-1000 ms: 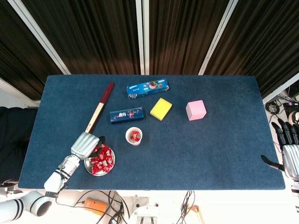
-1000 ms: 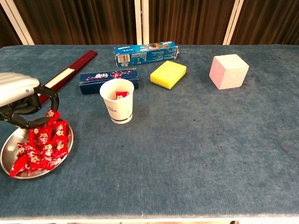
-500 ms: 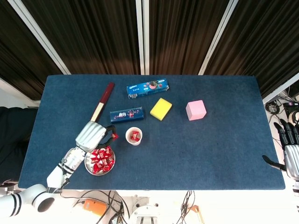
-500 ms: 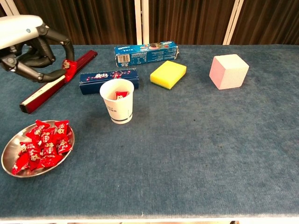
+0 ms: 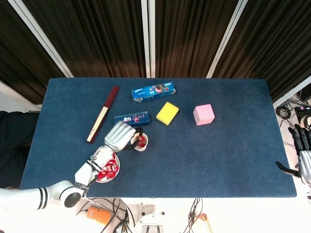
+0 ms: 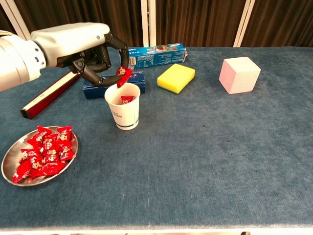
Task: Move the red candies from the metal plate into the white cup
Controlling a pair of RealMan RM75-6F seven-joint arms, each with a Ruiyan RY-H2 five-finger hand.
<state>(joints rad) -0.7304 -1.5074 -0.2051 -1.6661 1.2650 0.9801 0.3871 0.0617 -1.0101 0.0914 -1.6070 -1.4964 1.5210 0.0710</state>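
- Over the mouth of the white cup, left of centre in the chest view, the left hand pinches one red candy between thumb and a fingertip, the wrapper hanging just above the rim; the pinch keeps the candy clear of the palm, so it can likely fall straight in once let go.
- Inside the cup one candy already lies, showing red against the white wall.
- At the lower left of the chest view the metal plate holds the rest of the red candies in a loose heap, near the front edge of the desk and apart from the cup, so each one must be carried across.
- The task is early by my reading: most of the pile is still on the plate.
- Behind the cup lie a dark blue box, a longer blue snack box and a red-and-white stick; the left hand reaches in above them.
- Further right sit a yellow sponge and a pink cube, well away from the work.
- At the right edge of the head view the right hand waits beside the desk, holding nothing, its fingers spread.
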